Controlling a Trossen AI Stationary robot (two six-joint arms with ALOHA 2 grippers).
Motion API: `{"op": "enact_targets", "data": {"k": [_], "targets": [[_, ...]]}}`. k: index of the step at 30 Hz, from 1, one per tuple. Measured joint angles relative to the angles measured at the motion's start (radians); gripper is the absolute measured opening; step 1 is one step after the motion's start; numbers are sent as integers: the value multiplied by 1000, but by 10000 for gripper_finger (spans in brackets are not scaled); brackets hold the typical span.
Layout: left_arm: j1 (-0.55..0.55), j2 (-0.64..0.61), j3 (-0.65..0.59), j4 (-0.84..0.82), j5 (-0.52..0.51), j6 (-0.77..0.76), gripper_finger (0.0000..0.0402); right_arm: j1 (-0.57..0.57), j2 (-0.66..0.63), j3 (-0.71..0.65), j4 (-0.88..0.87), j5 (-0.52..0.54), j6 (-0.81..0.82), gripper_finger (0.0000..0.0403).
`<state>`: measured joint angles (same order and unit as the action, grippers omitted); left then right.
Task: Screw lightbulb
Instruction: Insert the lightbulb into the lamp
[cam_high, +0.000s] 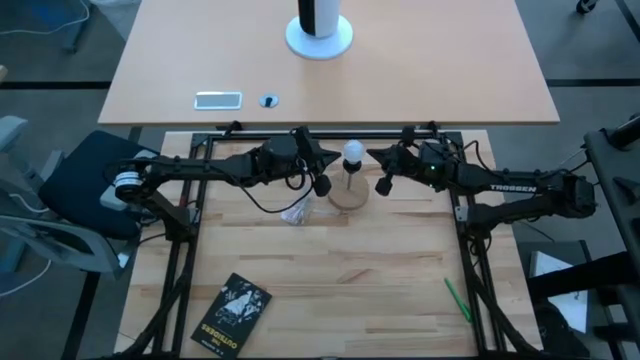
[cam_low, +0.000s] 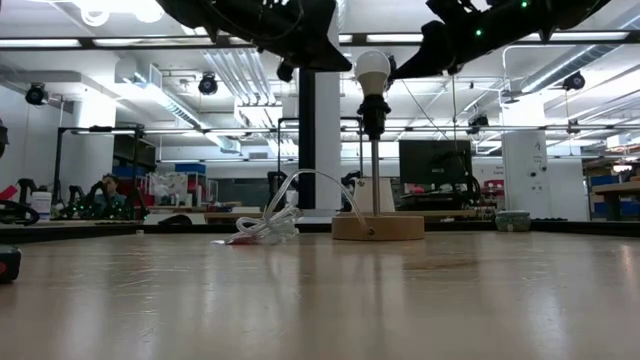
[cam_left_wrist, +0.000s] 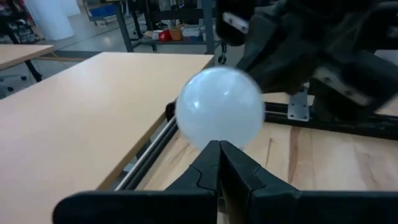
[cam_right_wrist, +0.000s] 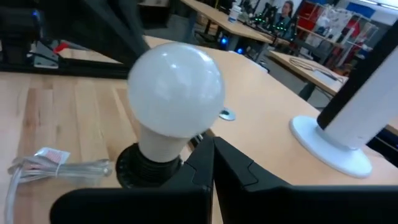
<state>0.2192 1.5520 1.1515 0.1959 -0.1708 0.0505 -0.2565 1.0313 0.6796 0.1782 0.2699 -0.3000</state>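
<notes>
The white frosted lightbulb (cam_high: 352, 152) sits upright in the black socket (cam_low: 373, 112) on top of a thin stem that rises from the round wooden base (cam_low: 378, 228). It also shows in the left wrist view (cam_left_wrist: 217, 106) and the right wrist view (cam_right_wrist: 176, 87). My left gripper (cam_high: 330, 160) is shut and stands close to the bulb's left side at bulb height. My right gripper (cam_high: 374, 160) is shut and stands close to its right side. In the wrist views each pair of shut fingertips, left (cam_left_wrist: 217, 152) and right (cam_right_wrist: 211, 152), points at the bulb from just short of it.
A coiled clear electrical cord (cam_high: 297, 212) lies left of the wooden base. A big white cylinder on a round white base (cam_high: 319, 30) stands on the far table. A black booklet (cam_high: 232, 312) and a green pen (cam_high: 457, 299) lie near the front edge.
</notes>
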Motion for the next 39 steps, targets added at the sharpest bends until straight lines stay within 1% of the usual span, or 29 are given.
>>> {"op": "enact_targets", "data": {"k": [5, 10, 17, 22, 28, 33, 39], "targets": [[1, 20, 0, 15, -2, 0, 0, 3, 13, 0, 12, -20, -3, 0], [2, 32, 0, 39, -6, -2, 0, 3, 10, -1, 9, -79, 24, 0], [5, 32, 0, 32, -16, -8, 0, 23, 10, -1, 6, -95, 45, 0], [6, 32, 0, 18, -10, -9, 0, 26, 10, -1, -3, -93, 56, 0], [3, 5, 0, -68, 2, -9, 0, 25, -3, -1, -65, -17, 56, 0], [4, 4, 0, -46, 2, 19, 0, 13, -7, -1, -27, -2, 27, 0], [4, 8, 0, 3, 2, 30, 0, 11, 6, -1, 14, -29, 6, 0]]}}
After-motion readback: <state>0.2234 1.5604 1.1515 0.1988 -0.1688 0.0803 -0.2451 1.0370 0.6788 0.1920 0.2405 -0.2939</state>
